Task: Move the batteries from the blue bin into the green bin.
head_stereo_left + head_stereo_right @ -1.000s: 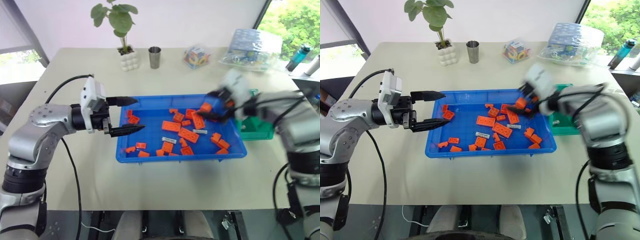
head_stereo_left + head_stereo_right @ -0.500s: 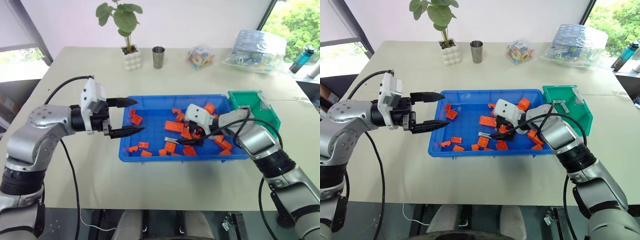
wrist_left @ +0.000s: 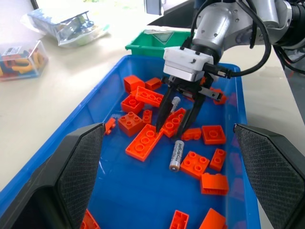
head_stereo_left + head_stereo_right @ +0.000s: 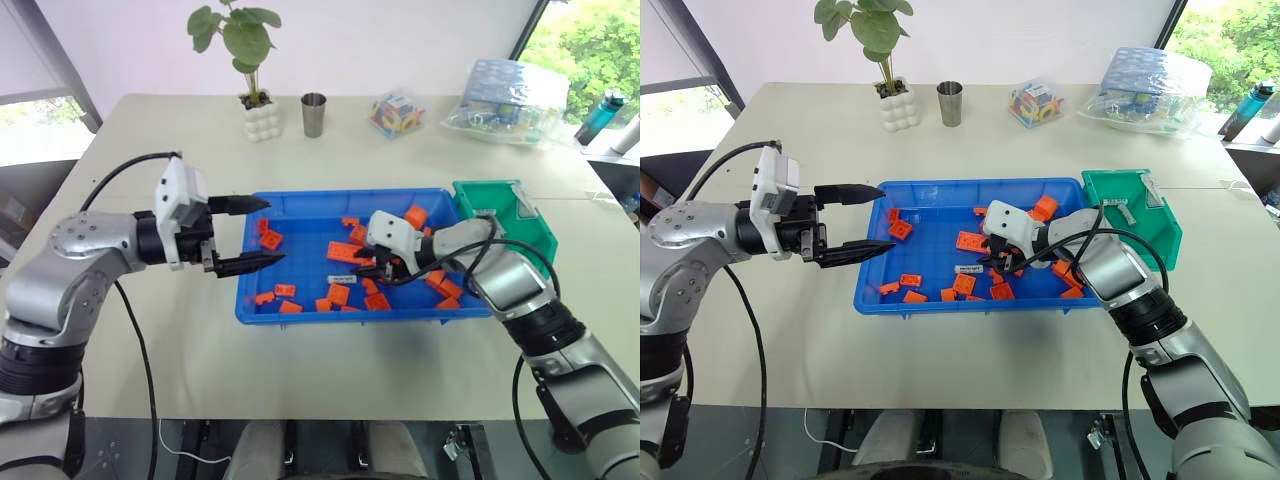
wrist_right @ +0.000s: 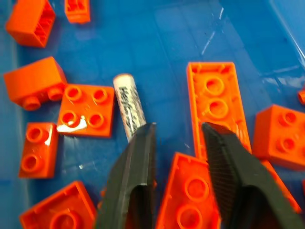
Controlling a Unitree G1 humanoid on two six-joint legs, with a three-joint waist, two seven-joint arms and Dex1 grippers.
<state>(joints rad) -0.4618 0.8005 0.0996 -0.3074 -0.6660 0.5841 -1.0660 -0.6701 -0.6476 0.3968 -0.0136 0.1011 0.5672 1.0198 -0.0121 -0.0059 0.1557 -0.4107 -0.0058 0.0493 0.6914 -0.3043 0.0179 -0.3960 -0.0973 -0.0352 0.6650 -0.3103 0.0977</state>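
In the blue bin [image 4: 300,208], one visible battery [image 3: 177,155] lies beside the right gripper [image 3: 177,118], fingers apart; left gripper's [image 4: 268,232] too.

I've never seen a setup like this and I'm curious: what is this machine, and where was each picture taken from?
It is a two-armed robot at a table. The two wide pictures come from cameras in its head, looking down over its arms. The two close ones come from cameras on its wrists. Each arm ends in a pincer of two black fingers. The left pincer hovers open at the blue tray's left end, holding nothing. The right pincer reaches down into the tray among orange toy bricks, fingers apart with nothing between them, beside a small silver battery. A green bin stands at the tray's right.
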